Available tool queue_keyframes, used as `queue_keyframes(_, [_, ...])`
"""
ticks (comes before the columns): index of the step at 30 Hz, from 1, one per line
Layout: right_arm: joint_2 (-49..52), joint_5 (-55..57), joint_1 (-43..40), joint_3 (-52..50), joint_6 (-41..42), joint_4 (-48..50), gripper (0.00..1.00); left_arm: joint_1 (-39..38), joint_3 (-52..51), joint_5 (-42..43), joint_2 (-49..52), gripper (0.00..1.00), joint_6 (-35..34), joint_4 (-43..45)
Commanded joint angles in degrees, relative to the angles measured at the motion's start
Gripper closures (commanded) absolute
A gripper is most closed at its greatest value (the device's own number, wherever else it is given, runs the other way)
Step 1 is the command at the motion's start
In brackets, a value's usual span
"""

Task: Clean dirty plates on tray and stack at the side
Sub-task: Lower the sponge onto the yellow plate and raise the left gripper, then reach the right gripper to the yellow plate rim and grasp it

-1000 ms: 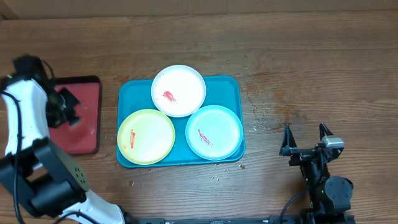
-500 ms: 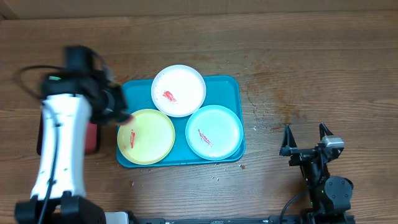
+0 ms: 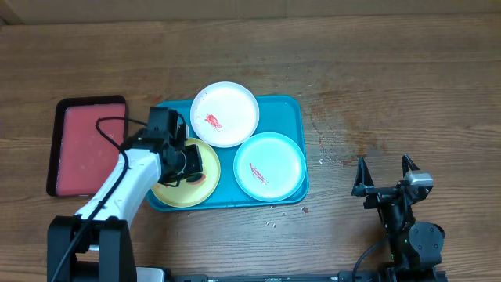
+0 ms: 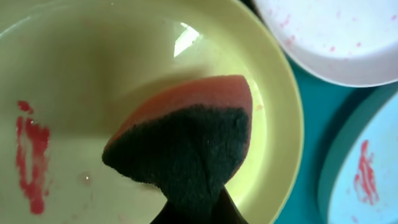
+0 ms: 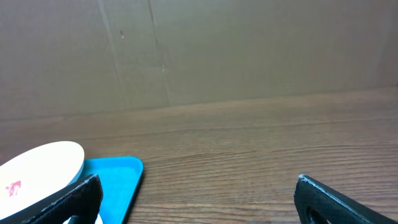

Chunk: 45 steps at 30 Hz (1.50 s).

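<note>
Wooden table (image 3: 391, 78), red tray (image 3: 82, 149) beside turquoise tray (image 3: 296, 110)

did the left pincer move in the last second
Yes. The left pincer swung right, from over the red tray to above the yellow-green plate, sponge in its grip.

A red tray (image 3: 86, 146) with a dark rim is lying flat on the wooden surface (image 3: 407, 78), well off to the left of the left gripper (image 3: 186, 163). A sponge (image 4: 186, 140), salmon on one face and dark and coarse on the other, is sitting pinched in that gripper, its dark side facing the wrist camera. Dark stains (image 3: 344, 149) are marking the wood just ahead and to the left of the right gripper (image 3: 383, 163). Pale specks (image 3: 272, 224) are lying between the two grippers. A cardboard wall (image 5: 186, 50) is standing far ahead of the right gripper.
</note>
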Motion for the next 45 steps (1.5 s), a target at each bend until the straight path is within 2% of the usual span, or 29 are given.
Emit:
queue_keyframes(1, [-0.55, 0.55, 0.15, -0.59, -0.33, 0.37, 0.0, -0.22, -2.36, -0.7, 1.53, 0.81, -0.57, 1.46])
queue_keyframes(2, [-0.55, 0.55, 0.15, -0.59, -0.33, 0.37, 0.0, -0.22, -2.38, -1.77, 1.62, 0.69, -0.59, 0.96])
queue_keyframes(5, [-0.55, 0.55, 0.15, -0.59, -0.33, 0.37, 0.0, -0.07, -1.95, -4.55, 1.62, 0.41, -0.59, -0.28])
queue_keyframes(9, [-0.55, 0.55, 0.15, -0.59, -0.35, 0.35, 0.0, 1.33, 2.43, -4.9, 1.46, 0.41, -0.59, -4.35])
queue_keyframes(18, [-0.55, 0.52, 0.15, -0.59, -0.33, 0.37, 0.0, 8.39, 25.44, -3.87, -4.94, 0.43, -0.61, -21.49])
queue_keyframes(20, [-0.55, 0.52, 0.15, -0.59, -0.33, 0.35, 0.0, 10.78, 29.07, -3.87, -7.34, 0.38, -0.63, -22.91])
queue_keyframes(21, [-0.55, 0.55, 0.15, -0.59, -0.33, 0.37, 0.0, 11.67, 29.83, -3.89, -8.35, 0.26, -0.61, -23.17])
queue_keyframes(22, [-0.55, 0.52, 0.15, -0.59, -0.33, 0.37, 0.0, 12.46, 30.14, -3.89, -9.31, 0.06, -0.61, -23.23])
queue_keyframes(23, [-0.55, 0.55, 0.15, -0.59, -0.33, 0.37, 0.0, 13.09, 30.12, -3.89, -10.16, 0.0, -0.61, -23.28])
queue_keyframes(25, [-0.55, 0.57, 0.15, -0.59, -0.35, 0.35, 0.0, 13.84, 30.12, -4.2, -10.97, 0.0, -0.57, -24.41])
queue_keyframes(26, [-0.55, 0.55, 0.15, -0.59, -0.22, 3.39, 0.0, 13.94, 30.1, -4.52, -10.95, 0.0, -0.55, -25.86])
queue_keyframes(30, [-0.55, -13.16, 0.22, -0.59, 8.28, 11.76, 0.0, 13.94, 29.05, -4.5, -10.58, 0.0, -0.57, -26.82])
queue_keyframes(32, [-0.55, -18.21, 0.22, -0.59, 8.66, 23.52, 0.0, 13.94, 28.57, -4.52, -10.47, 0.0, -0.57, -26.6])
queue_keyframes(35, [-0.55, -18.34, 0.22, 0.09, 7.61, 40.92, 0.0, 13.94, 28.55, -4.52, -10.29, 0.0, -0.57, -25.94])
queue_keyframes(37, [-0.44, -18.34, 0.11, 2.67, 5.22, 43.67, 0.0, 13.94, 28.55, -4.5, -10.21, 0.0, -0.57, -25.66])
queue_keyframes(39, [0.92, -18.4, 0.11, 9.29, 2.91, 36.87, 0.0, 13.94, 28.55, -4.5, -10.19, 0.0, -0.59, -25.66])
queue_keyframes(40, [2.38, -18.27, 0.11, 13.31, 0.66, 30.45, 0.0, 13.94, 28.55, -4.5, -10.19, 0.0, -0.57, -25.68])
queue_keyframes(43, [11.96, -15.54, 0.11, 27.63, -6.16, 5.53, 0.0, 13.92, 28.55, -4.48, -10.16, 0.0, -0.61, -25.55])
queue_keyframes(45, [22.49, -15.74, 0.11, 37.83, -8.24, -9.29, 0.0, 13.92, 28.55, -4.48, -10.16, 0.0, -0.61, -24.98])
